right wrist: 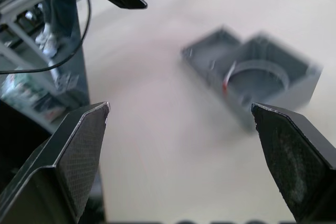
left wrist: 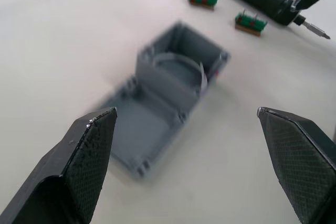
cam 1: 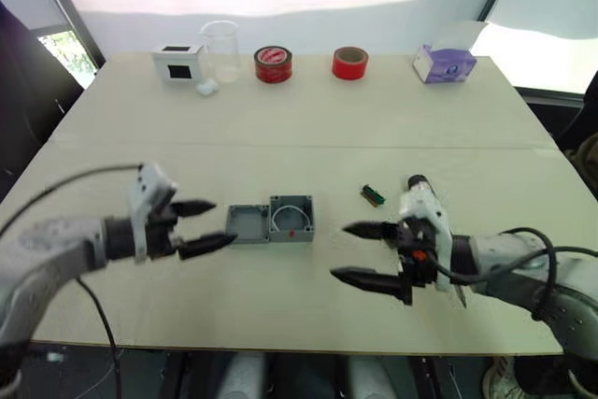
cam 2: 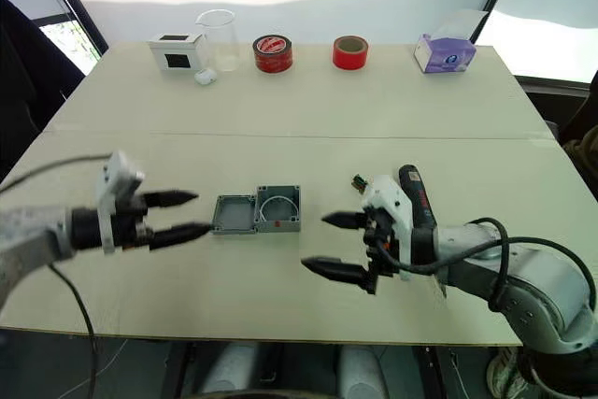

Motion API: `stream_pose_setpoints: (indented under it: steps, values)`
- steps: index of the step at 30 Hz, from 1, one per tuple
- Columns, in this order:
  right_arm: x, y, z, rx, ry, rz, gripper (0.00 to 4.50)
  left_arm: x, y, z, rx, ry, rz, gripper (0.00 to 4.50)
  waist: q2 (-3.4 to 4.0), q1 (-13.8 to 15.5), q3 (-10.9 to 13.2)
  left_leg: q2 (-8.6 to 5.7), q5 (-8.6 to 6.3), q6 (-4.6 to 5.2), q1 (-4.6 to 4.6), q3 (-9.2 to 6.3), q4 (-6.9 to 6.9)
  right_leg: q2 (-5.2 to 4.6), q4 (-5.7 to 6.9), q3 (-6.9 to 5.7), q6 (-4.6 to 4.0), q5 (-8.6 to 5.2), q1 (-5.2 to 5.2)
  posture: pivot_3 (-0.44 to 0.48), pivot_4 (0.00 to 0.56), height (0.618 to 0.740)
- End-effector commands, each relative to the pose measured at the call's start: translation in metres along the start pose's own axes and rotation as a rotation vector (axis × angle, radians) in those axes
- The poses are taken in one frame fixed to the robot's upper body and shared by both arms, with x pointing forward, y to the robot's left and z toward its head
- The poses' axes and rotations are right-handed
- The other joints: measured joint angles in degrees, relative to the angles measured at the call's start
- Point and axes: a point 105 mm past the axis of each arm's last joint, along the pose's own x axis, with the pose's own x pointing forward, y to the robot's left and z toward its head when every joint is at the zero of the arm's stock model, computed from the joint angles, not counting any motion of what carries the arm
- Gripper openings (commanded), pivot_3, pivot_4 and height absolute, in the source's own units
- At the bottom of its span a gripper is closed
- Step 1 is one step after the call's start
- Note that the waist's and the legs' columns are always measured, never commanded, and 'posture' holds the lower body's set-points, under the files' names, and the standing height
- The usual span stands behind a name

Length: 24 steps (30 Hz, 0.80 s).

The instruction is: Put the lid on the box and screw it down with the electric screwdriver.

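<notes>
In the middle of the table (cam 1: pixel 280 128) the lid (cam 1: pixel 248 224) lies flat, touching the open box (cam 1: pixel 292 218). The left gripper (cam 1: pixel 207 225) and right gripper (cam 1: pixel 363 251) flank them, fingers spread, empty, probably readying a pickup. The electric screwdriver (cam 2: pixel 414 195) lies beyond the right gripper.

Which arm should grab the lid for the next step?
Left, probably. The lid lies flat against the box's left side, just ahead of the open left gripper. The open right gripper is on the box's right side, nearer the electric screwdriver.
</notes>
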Motion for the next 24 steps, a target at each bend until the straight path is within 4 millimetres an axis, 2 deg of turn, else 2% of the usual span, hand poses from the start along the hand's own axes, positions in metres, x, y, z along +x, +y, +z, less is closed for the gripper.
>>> stream_pose_setpoints:
  steps: [1, 5, 7, 10, 14, 23, 24]
  values:
    - [0.003, -0.001, 0.006, -0.073, 0.004, -0.03, 4.5, 0.012, -0.008, 0.014, 0.196, 0.068, -0.143, 4.41, 0.05, -0.1, 0.0, -0.03, 0.01, -0.01, -0.05, 0.03, -0.03, 0.0, -0.01, 0.02, -0.03, 0.02, -0.08, 0.0, 0.15, 0.74]
    - [0.007, 0.008, -0.006, -0.086, 0.044, 0.003, 4.5, 0.042, -0.005, 0.015, 0.422, 0.218, -0.246, 4.41, 0.01, 0.1, 0.0, -0.03, 0.02, 0.0, -0.07, 0.02, -0.06, 0.11, -0.01, -0.02, 0.07, 0.07, -0.07, 0.0, 0.15, 0.74]
    - [0.007, -0.002, -0.019, -0.13, 0.099, -0.065, 4.5, 0.058, -0.006, 0.015, 0.488, 0.277, -0.307, 4.41, -0.01, 0.1, 0.0, -0.03, 0.03, 0.02, -0.07, 0.02, -0.01, 0.21, 0.02, -0.03, 0.13, 0.1, -0.04, 0.0, 0.15, 0.74]
    - [0.006, -0.01, -0.033, -0.133, 0.119, -0.12, 4.5, 0.087, -0.007, 0.021, 0.473, 0.307, -0.35, 4.41, -0.06, 0.4, 0.1, -0.06, 0.01, 0.11, -0.07, 0.04, 0.19, 0.39, 0.07, -0.1, 0.17, 0.11, 0.06, 0.0, 0.15, 0.74]
    - [0.009, -0.01, -0.035, -0.14, 0.088, -0.166, 4.5, 0.11, -0.01, 0.009, 0.537, 0.369, -0.388, 4.41, -0.1, -0.5, 0.1, -0.01, -0.16, 0.41, -0.15, 0.02, 0.71, 0.51, 0.16, -0.04, 0.53, 0.2, 0.2, 0.0, 0.15, 0.74]
    - [0.008, -0.008, -0.038, -0.142, 0.079, -0.224, 4.5, 0.122, -0.012, -0.01, 0.543, 0.446, -0.431, 4.41, -0.1, -0.2, 0.1, 0.04, -0.17, 0.43, -0.14, 0.0, 0.81, 0.56, 0.27, -0.01, 0.63, 0.2, 0.18, 0.0, 0.15, 0.74]
    - [0.009, -0.009, -0.038, -0.143, 0.077, -0.229, 4.5, 0.123, -0.012, -0.013, 0.55, 0.457, -0.433, 4.18, -0.1, -0.2, 0.1, 0.04, -0.17, 0.42, -0.14, 0.0, 0.83, 0.56, 0.27, -0.01, 0.64, 0.21, 0.19, 0.0, 0.15, 0.74]
